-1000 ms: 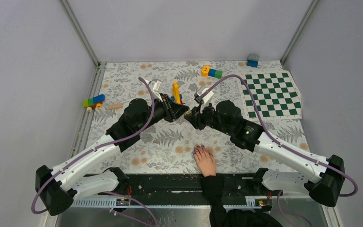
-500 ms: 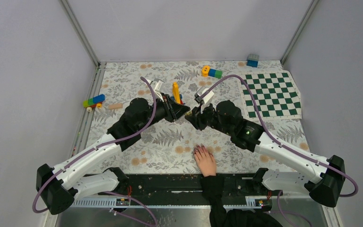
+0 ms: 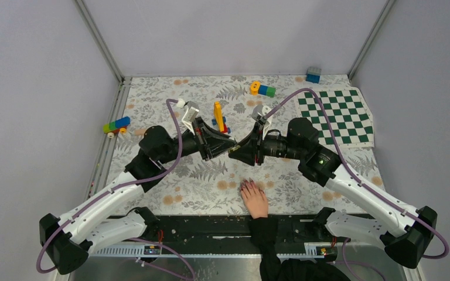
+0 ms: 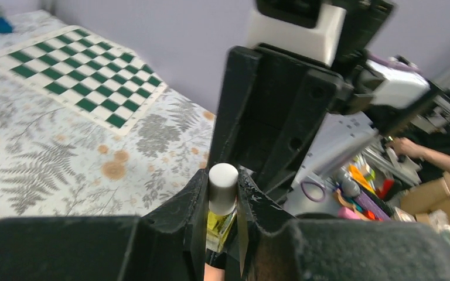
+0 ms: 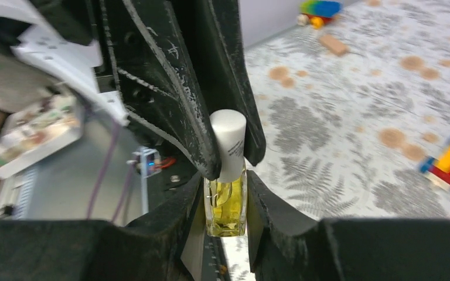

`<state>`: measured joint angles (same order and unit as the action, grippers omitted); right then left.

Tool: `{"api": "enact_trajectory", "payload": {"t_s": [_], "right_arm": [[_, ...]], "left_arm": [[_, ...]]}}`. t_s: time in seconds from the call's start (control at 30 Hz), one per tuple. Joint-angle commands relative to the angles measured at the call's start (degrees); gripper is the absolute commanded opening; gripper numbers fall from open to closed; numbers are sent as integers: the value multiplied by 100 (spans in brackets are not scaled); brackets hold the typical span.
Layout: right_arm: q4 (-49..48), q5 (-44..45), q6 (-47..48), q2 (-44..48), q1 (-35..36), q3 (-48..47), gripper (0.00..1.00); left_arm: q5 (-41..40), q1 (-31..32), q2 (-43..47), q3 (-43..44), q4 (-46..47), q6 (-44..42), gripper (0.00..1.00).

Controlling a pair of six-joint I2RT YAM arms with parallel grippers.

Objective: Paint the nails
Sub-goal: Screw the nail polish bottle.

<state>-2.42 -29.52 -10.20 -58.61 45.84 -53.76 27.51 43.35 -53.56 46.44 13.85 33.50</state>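
A small bottle of yellow nail polish (image 5: 225,206) with a white cap (image 5: 229,142) hangs between both grippers above the middle of the floral mat. My left gripper (image 3: 228,142) is shut on the cap (image 4: 223,186). My right gripper (image 3: 235,153) is shut on the glass body, as the right wrist view (image 5: 225,199) shows. The two grippers meet tip to tip. A pale hand (image 3: 255,201) with a black sleeve lies flat at the near edge. Its dark purplish-red nails (image 3: 246,186) point toward the grippers, a little below them in the top view.
A tall yellow brick on a red and blue base (image 3: 218,115) stands just behind the grippers. A green chequered mat (image 3: 337,117) lies at the back right. Coloured bricks (image 3: 116,124) and a wooden block (image 3: 143,131) are at the left, more bricks (image 3: 262,89) at the back.
Both arms have risen a little and their wrists have turned more level. The meeting point of the grippers has shifted slightly toward the near side. The hand has not moved.
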Motion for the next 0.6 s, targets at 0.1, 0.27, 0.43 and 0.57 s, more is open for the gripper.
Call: {"api": "enact_trajectory", "payload": {"t_s": [0.1, 0.27, 0.43, 0.57], "right_arm": [[-1560, -2004, -698, -12, 2, -275, 0], [-2247, -2611, -1267, -77, 3, -284, 0], [-2678, -2909, -1609, -153, 3, -311, 0], [-3193, -3181, -2021, -231, 3, -311, 0]], "left_arm": [[2101, 160, 245, -20, 854, -22, 0], [2833, 165, 277, 40, 1357, 161, 0], [3278, 165, 265, 117, 1713, 363, 0], [3411, 173, 257, 33, 2169, 667, 0]]}}
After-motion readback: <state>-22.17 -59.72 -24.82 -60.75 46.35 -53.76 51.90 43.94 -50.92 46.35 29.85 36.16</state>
